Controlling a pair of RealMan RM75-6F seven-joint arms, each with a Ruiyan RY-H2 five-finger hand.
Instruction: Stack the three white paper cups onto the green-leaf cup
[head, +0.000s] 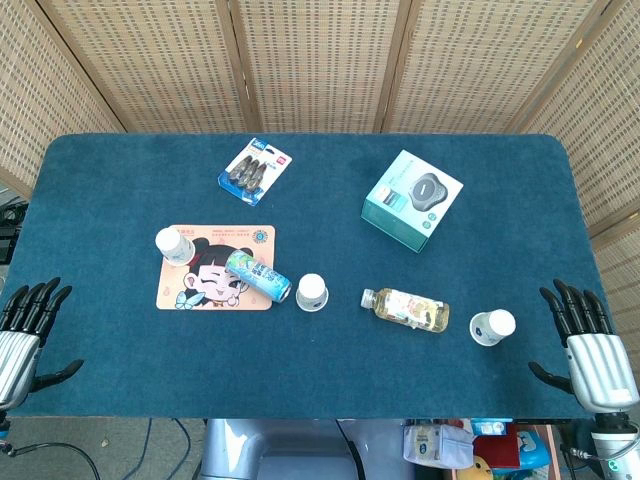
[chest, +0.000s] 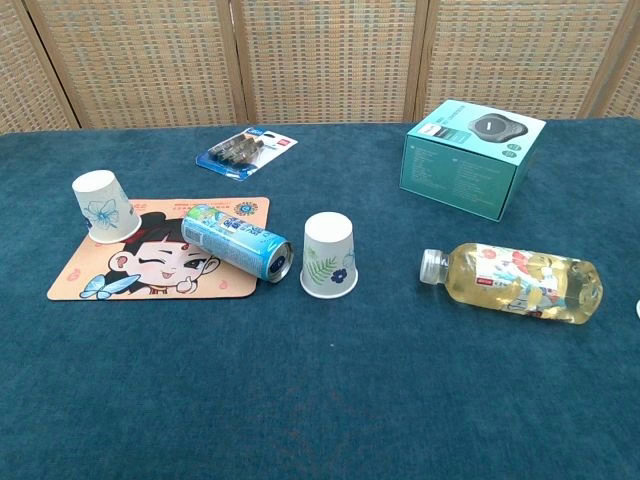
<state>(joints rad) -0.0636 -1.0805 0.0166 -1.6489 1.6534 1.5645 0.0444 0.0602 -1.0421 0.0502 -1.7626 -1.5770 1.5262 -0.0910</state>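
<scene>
The green-leaf cup (head: 312, 292) (chest: 330, 254) stands upside down near the table's middle. A white cup with a blue flower print (head: 174, 245) (chest: 103, 207) sits upside down on the left end of a cartoon mat (head: 200, 290). Another white cup (head: 493, 326) stands at the front right, out of the chest view. My left hand (head: 25, 330) hovers at the table's front-left corner, fingers spread and empty. Holding nothing, my right hand (head: 590, 345) is at the front-right corner with fingers apart, a short way right of that cup.
A drink can (head: 258, 275) (chest: 238, 240) lies on the mat beside the green-leaf cup. A bottle of yellow drink (head: 405, 309) (chest: 515, 280) lies between the two front cups. A teal box (head: 411, 200) (chest: 470, 150) and a battery pack (head: 256, 171) (chest: 245, 152) sit further back.
</scene>
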